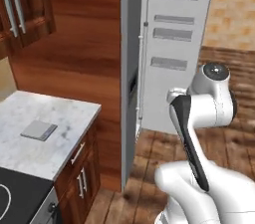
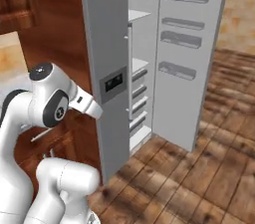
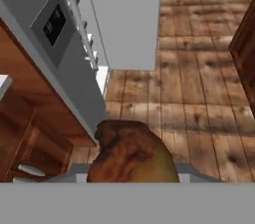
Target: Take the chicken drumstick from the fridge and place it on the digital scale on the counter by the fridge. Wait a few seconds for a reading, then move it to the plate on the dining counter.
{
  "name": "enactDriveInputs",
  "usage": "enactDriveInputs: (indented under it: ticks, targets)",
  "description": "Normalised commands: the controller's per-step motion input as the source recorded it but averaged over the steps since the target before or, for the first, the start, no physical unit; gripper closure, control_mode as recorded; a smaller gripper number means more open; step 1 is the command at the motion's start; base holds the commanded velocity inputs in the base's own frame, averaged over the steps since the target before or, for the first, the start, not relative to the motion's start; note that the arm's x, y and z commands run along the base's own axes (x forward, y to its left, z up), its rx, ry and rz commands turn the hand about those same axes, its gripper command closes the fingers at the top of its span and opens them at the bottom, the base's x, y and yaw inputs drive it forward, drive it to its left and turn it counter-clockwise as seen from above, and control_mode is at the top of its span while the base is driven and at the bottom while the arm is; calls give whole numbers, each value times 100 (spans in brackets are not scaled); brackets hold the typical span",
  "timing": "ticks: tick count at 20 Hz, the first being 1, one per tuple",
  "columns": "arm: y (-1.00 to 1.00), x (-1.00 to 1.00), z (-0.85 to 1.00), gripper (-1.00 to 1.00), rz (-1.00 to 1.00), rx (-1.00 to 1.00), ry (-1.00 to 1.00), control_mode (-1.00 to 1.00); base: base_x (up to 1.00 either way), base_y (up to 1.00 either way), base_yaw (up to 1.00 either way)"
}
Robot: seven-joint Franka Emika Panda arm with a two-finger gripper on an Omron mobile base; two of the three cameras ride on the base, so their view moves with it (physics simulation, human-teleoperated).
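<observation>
The chicken drumstick, dark brown and lumpy, sits between the jaws of my gripper, which is shut on it above the wooden floor. The grey fridge stands just to the left of the hand, its right door swung open on white shelves. The digital scale, a thin grey square, lies bare on the marble counter left of the fridge. The plate is out of view.
A black stovetop borders the counter's near end, with wood cabinets below and above. Wood floor stretches in front of the fridge. A dark wood edge stands at the right of the hand view.
</observation>
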Motion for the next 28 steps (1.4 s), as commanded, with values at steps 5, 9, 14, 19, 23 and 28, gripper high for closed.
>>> enactDriveInputs:
  ticks: [5,9,14,19,23,28]
  targets:
    - [0,0,0,100,0,0,0,100,-100,-4,-50]
    - [0,0,0,100,0,0,0,100,-100,-8,-47]
    - [0,0,0,100,0,0,0,100,-100,-10,-45]
    - [0,0,0,100,0,0,0,100,-100,-16,-43]
    - [0,0,0,100,0,0,0,100,-100,-32,-35]
    - [0,0,0,100,0,0,0,100,-70,-79,-3]
